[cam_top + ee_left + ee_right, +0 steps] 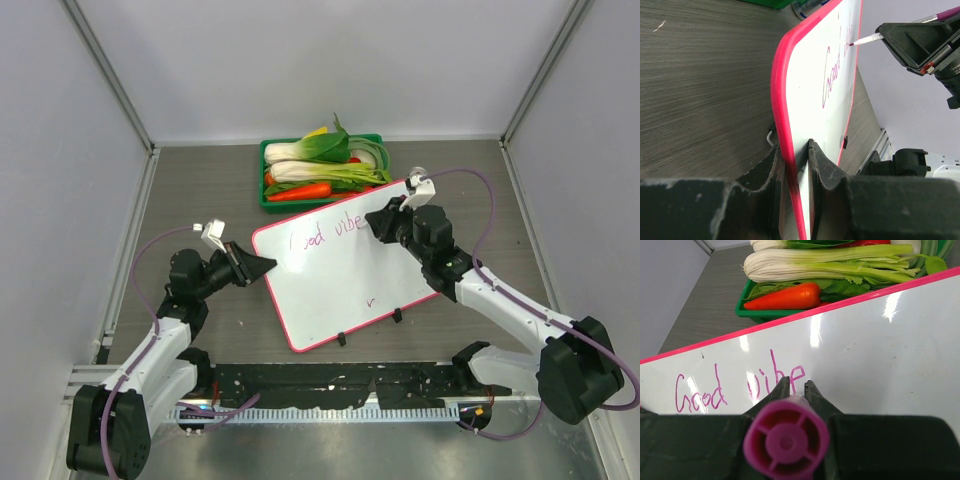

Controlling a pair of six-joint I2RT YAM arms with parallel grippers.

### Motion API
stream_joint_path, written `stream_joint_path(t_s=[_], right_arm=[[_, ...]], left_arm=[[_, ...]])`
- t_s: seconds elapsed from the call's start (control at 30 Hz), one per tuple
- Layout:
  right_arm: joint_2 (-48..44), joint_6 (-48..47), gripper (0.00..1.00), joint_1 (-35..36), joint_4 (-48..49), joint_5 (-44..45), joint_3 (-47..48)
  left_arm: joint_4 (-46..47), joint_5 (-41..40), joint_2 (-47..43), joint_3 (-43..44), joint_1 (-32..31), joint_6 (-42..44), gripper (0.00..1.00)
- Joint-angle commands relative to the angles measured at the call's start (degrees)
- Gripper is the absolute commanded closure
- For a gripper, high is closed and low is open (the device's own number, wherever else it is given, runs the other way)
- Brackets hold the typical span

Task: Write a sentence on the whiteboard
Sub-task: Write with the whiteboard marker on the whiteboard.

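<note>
The sentence [773, 370] is partly written: thin magenta cursive reads "Good vibe" near the top edge of the whiteboard [340, 285]. The board lies askew on the grey wood-grain surface [200, 190], just beside a green tray [266, 190] of vegetables. The word looks unfinished and most of the glossy white panel is bare, so more writing seems left. The left hand [262, 265] is clenched on the board's smooth, rounded pink frame. The right hand [378, 222] grasps a purple marker [786, 440], its tip at the last letter.
</note>
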Motion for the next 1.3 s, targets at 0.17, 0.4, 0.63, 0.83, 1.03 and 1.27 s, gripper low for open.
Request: stream_joint_path(t_s=[0.17,0.4,0.63,0.83,1.03,1.27], right_arm=[[-0.59,-0.45,0.99,-0.05,-1.5,4.13,0.96],[-0.06,-0.89,0.99,-0.05,-1.85,6.07,4.04],[-1.99,0.08,0.99,-0.05,-1.15,6.5,4.83],[-1.82,-0.1,0.98,-0.05,-1.15,7.47,5.97],[-0.23,-0.27,0.99,-0.05,-0.71,8.26,6.94],[2.31,-0.36,0.98,-0.14,-0.79,8.53,7.64]], left_arm=[[-2.09,-0.69,0.11,0.95,-0.7,5.8,1.0],[-2.01,-0.69,-0.06,1.03,-0.78,5.8,1.0],[-2.27,-0.69,-0.5,1.12,-0.87,5.44,1.0],[-2.53,-0.78,-0.5,1.21,-1.05,5.62,1.0],[-2.62,-0.87,-0.5,1.21,-1.14,5.62,1.0],[-2.62,-0.78,-0.24,1.3,-1.22,5.8,1.0]])
